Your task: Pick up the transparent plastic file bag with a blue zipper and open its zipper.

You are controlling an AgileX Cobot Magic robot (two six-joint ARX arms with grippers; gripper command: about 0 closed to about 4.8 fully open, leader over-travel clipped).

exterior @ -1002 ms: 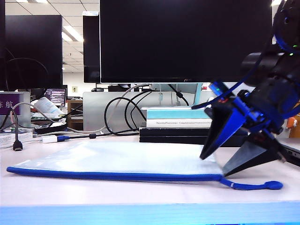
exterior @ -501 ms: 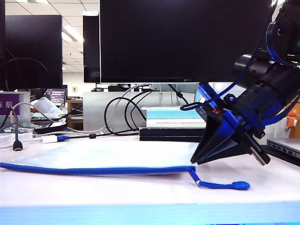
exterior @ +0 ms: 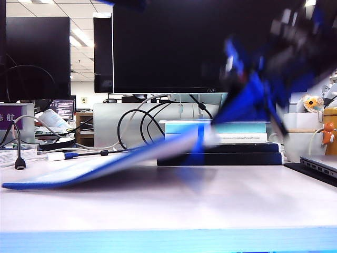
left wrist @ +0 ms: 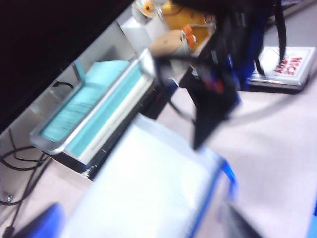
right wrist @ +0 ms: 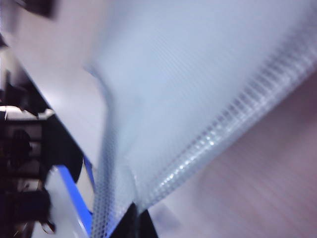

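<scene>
Our table (exterior: 210,200): stacked books (exterior: 221,150) at twelve o'clock; file bag (exterior: 105,166) at nine, one end resting; cables (exterior: 31,153).

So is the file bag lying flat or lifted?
Lifted at one end: the right gripper holds the file bag tilted, far corner on the desk.

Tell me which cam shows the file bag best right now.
Exterior view: the file bag shows edge-on, one end lifted by the shut right pincer. Left wrist view shows its face, blurred; right wrist view only close-up mesh.
</scene>
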